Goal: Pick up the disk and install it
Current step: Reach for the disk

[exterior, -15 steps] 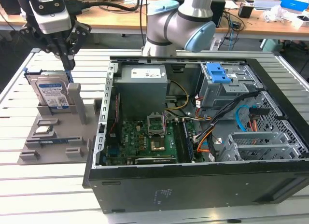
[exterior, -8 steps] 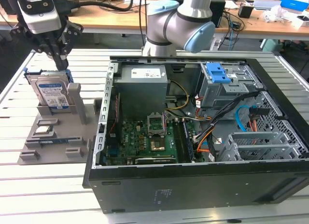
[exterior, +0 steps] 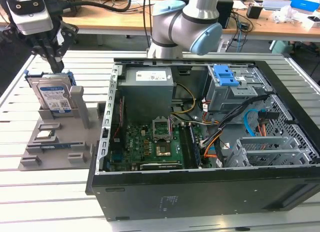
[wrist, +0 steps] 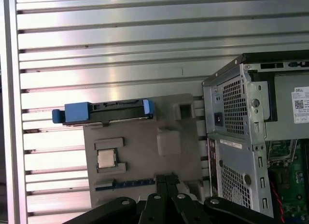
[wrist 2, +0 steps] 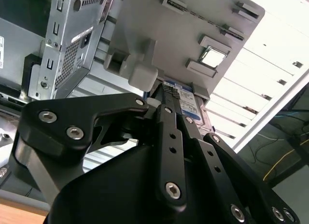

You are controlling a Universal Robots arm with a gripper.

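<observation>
My claw [exterior: 59, 67] hangs closed and empty just above the disk [exterior: 52, 97]: silver, blue-framed, upright in a grey holder [exterior: 60, 159]. Slatted table [exterior: 30, 202] spreads around.

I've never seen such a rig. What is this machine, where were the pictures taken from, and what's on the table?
It is a robot arm with a gripper as its hand. One camera stands off the arm; two ride near its wrist. On the slatted metal table lie an open computer case and a grey holder. The disk, blue-framed, stands upright in that holder; a small square chip lies in it too. The gripper hangs at the disk's top edge; whether it grips, I cannot tell.
</observation>
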